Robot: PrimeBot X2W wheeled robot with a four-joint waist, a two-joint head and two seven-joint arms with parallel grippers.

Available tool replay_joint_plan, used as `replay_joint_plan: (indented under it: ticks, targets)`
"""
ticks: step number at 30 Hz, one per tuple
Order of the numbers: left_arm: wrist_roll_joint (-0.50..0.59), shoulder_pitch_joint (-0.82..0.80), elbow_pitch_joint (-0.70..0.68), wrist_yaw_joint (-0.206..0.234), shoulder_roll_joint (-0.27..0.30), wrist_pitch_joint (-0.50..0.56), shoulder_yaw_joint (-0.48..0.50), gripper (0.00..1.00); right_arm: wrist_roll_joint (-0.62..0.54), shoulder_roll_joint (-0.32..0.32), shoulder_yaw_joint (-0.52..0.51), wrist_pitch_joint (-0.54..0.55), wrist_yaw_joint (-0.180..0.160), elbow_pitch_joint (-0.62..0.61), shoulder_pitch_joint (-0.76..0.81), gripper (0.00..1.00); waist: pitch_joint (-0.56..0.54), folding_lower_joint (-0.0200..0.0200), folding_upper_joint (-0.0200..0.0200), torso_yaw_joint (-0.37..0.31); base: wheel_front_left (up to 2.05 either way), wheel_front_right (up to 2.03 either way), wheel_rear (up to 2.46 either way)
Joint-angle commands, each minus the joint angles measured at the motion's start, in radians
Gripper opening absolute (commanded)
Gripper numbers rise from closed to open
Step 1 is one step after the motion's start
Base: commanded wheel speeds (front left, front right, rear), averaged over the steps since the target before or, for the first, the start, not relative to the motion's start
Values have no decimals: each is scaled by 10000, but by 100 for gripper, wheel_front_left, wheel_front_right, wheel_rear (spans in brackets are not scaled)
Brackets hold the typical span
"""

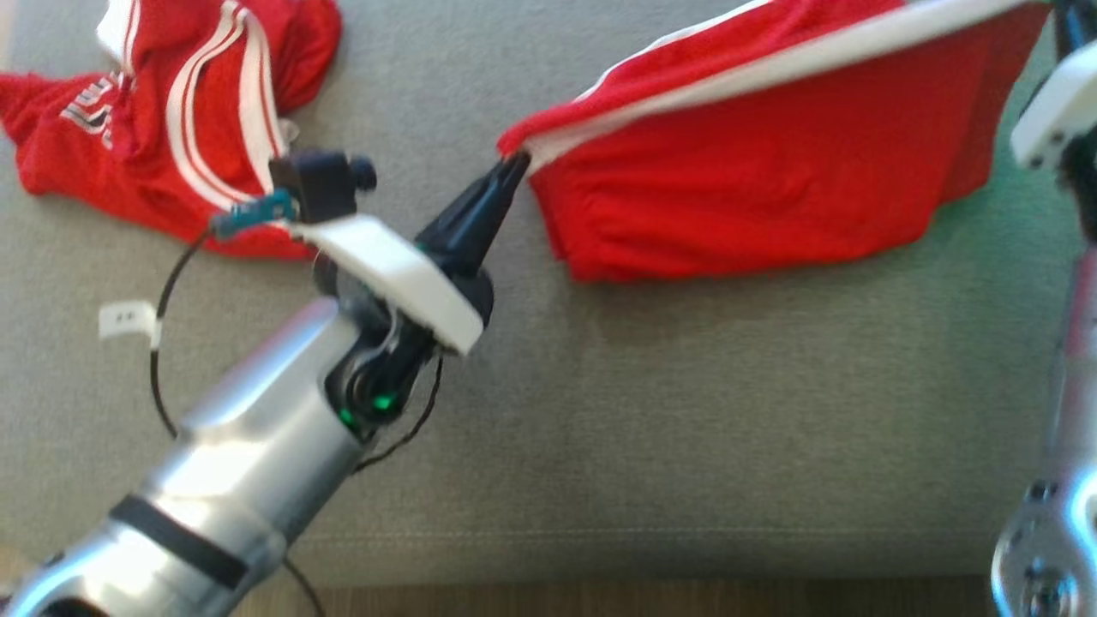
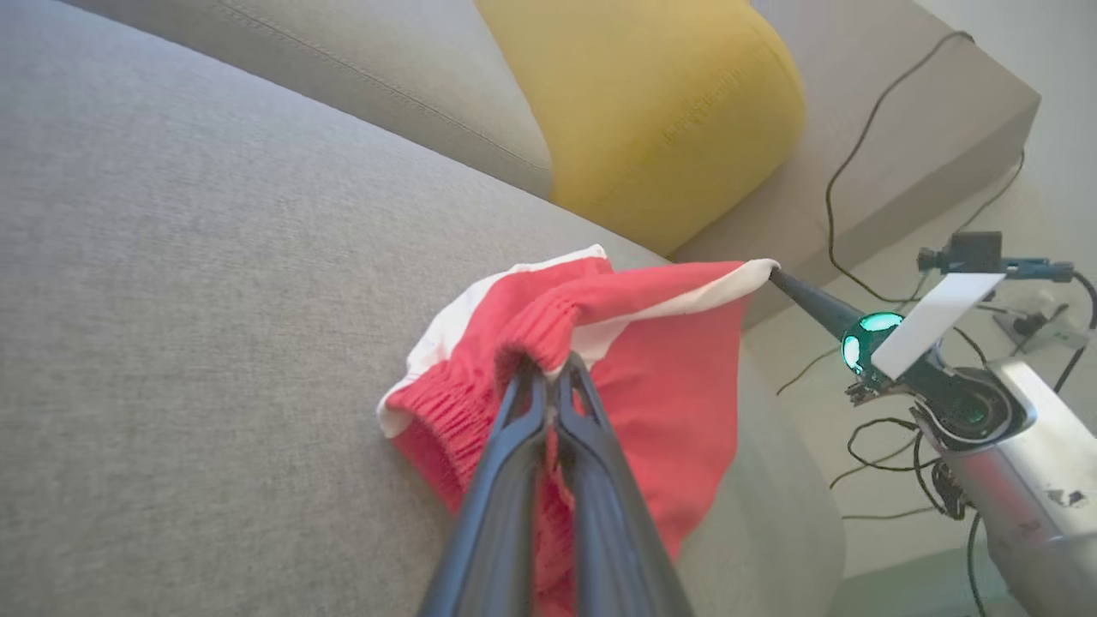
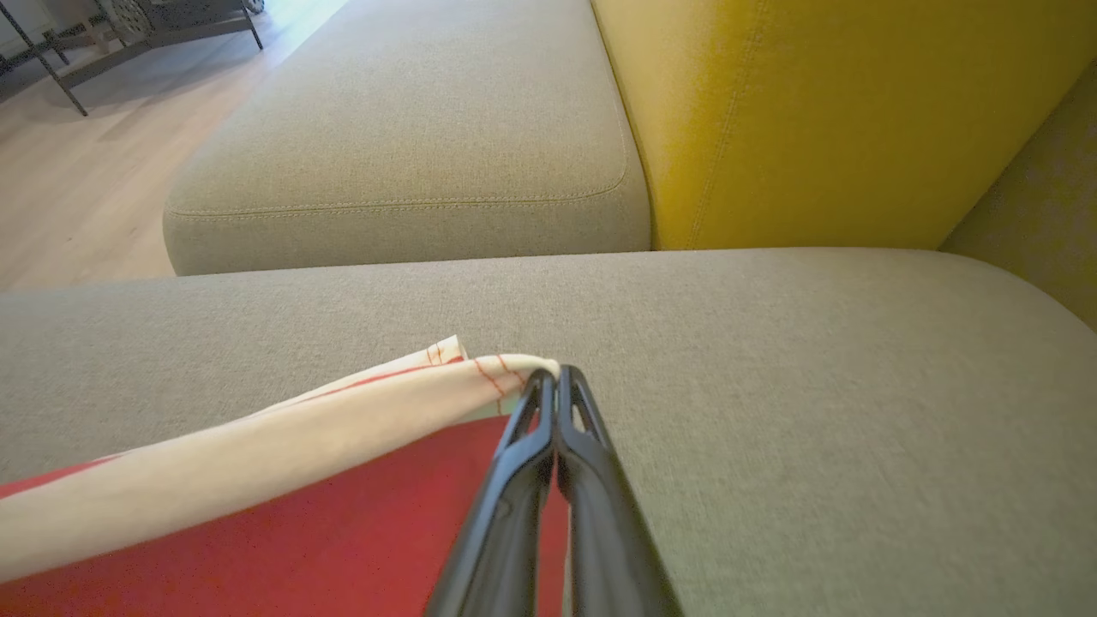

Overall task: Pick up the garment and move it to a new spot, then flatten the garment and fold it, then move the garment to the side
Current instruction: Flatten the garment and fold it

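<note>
My left gripper and right gripper each pinched the red shorts tight, stretched over the gray sofa.

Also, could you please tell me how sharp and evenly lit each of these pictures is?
Head view: soft throughout, the right arm pale and smeared at the edge. Left wrist view: left claw blurred close to the lens, sofa weave sharp behind it. Right wrist view: right claw soft likewise, shorts blurred at lower left.
</note>
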Motion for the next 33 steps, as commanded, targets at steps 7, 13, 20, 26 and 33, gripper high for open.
replay_joint_plan:
  ticks: [7,13,20,26,33]
  targets:
    - [-444,-1361,707,-61,-128,-20,-91,0,-1408,-537,654,-580,-4,1580,-1938,0,817,-2,0,669,0,0,0]
    - [-633,-1883,1240,-62,-403,-119,-668,0,-2247,-740,706,-1005,-4,2965,-2935,8,1253,-2,0,864,0,0,0]
    - [-586,-2326,1875,-62,-529,-501,-1068,82,-2945,-619,343,-2127,-4,3916,-3684,100,1486,-2,0,876,0,0,0]
    - [-111,-2211,2274,-63,-574,-694,-1064,100,-2848,-330,155,-3204,-4,4489,-3567,100,1191,-2,0,734,0,0,0]
    - [2982,-765,1237,826,-508,-709,1573,100,-1576,90,761,-3780,-4,5028,-2440,100,404,-2,0,420,0,0,0]
